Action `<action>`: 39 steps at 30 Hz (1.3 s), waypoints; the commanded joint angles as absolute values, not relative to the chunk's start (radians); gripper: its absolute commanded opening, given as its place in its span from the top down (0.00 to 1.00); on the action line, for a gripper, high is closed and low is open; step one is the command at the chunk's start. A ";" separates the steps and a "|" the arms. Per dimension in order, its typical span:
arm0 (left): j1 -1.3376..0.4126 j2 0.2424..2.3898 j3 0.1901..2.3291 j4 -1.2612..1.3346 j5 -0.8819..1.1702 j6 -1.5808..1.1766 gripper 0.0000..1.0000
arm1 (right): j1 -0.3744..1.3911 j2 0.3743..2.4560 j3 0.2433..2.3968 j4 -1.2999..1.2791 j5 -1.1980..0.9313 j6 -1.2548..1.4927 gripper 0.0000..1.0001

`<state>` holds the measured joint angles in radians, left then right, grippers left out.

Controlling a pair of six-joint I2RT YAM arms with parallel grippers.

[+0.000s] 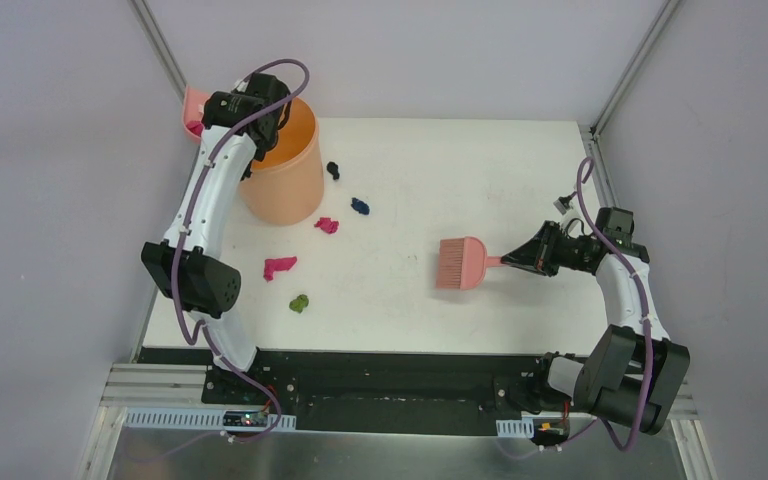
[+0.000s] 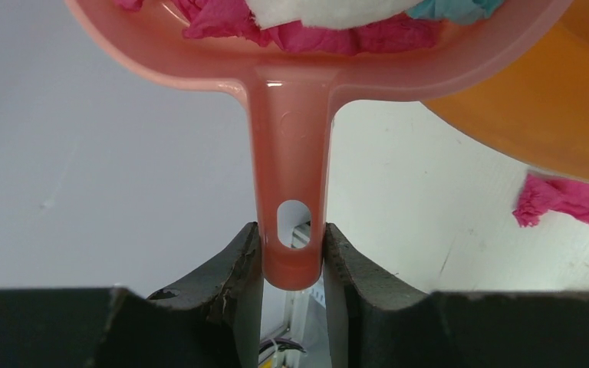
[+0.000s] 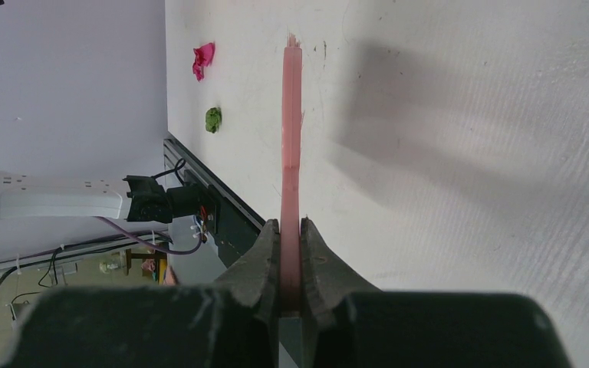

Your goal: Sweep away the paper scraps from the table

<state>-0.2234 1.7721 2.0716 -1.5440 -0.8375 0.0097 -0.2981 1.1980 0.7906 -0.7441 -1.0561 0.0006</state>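
My left gripper (image 2: 292, 249) is shut on the handle of the pink dustpan (image 2: 291, 138), held up at the back left beside the orange bin (image 1: 285, 165). The pan (image 1: 193, 112) holds magenta, white and teal paper scraps (image 2: 307, 27). My right gripper (image 3: 291, 230) is shut on the handle of the pink hand brush (image 1: 463, 263), held over the middle right of the table (image 1: 480, 170). Loose scraps lie on the table: black (image 1: 333, 170), dark blue (image 1: 360, 206), two magenta (image 1: 326, 225) (image 1: 279, 267) and olive green (image 1: 300, 302).
The orange bin stands at the back left corner of the table, its rim next to the dustpan. Grey walls close the left, back and right sides. A black and aluminium frame (image 1: 360, 365) runs along the near edge by the arm bases.
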 commanded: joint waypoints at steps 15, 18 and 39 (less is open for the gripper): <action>-0.336 1.718 1.794 -1.276 -1.240 0.388 0.99 | -0.311 1.122 0.806 -0.711 -1.070 -0.014 1.00; -0.341 1.719 1.777 -1.246 -1.240 0.424 0.99 | -0.322 1.105 0.804 -0.709 -1.066 -0.011 1.00; -0.380 1.655 1.708 -1.097 -1.220 0.584 1.00 | -0.334 1.070 0.802 -0.712 -1.079 -0.018 1.00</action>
